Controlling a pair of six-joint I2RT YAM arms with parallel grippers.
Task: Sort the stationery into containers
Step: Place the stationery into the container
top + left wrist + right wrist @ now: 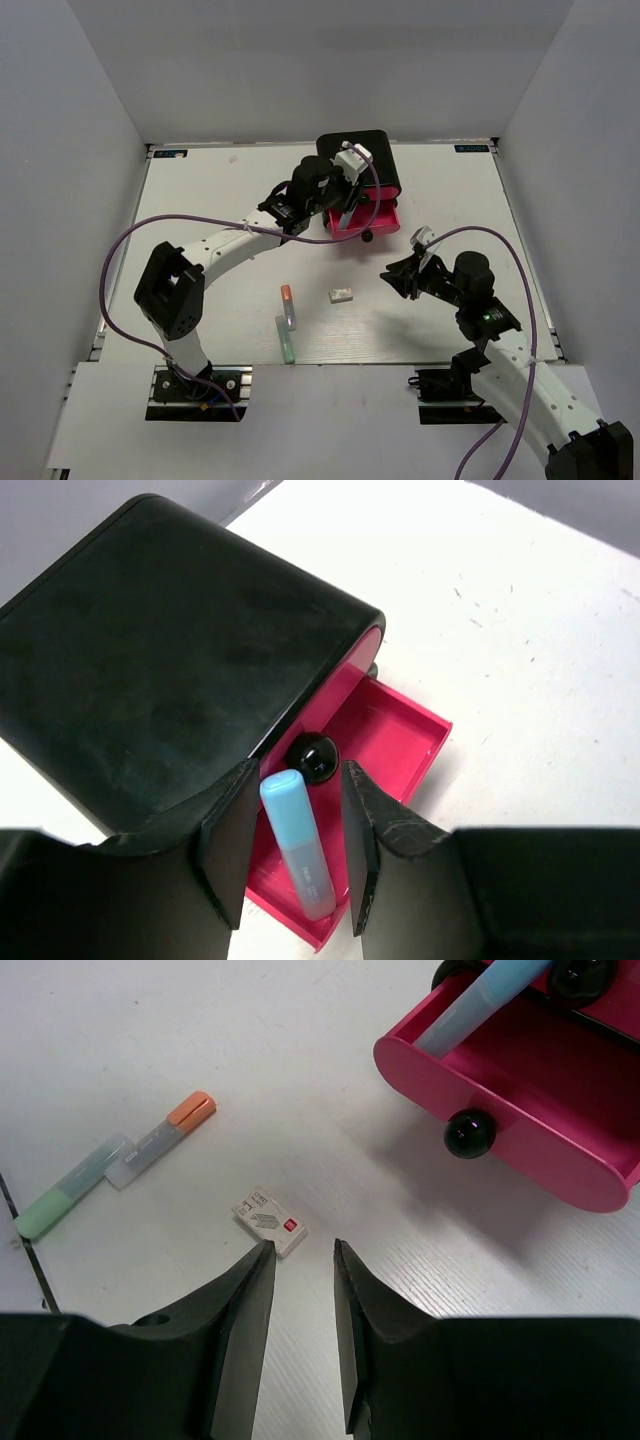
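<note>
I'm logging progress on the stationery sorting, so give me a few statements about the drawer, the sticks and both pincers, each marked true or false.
1. One pink drawer is pulled out of the black cabinet. True.
2. The white eraser lies inside the open drawer. False: it lies on the table, just ahead of the right pincer.
3. A light blue stick sits between the fingers of the left pincer, over the open drawer. True.
4. The right pincer grips the orange stick. False: that pincer is open and empty, and the orange stick lies on the table next to a teal stick.
</note>
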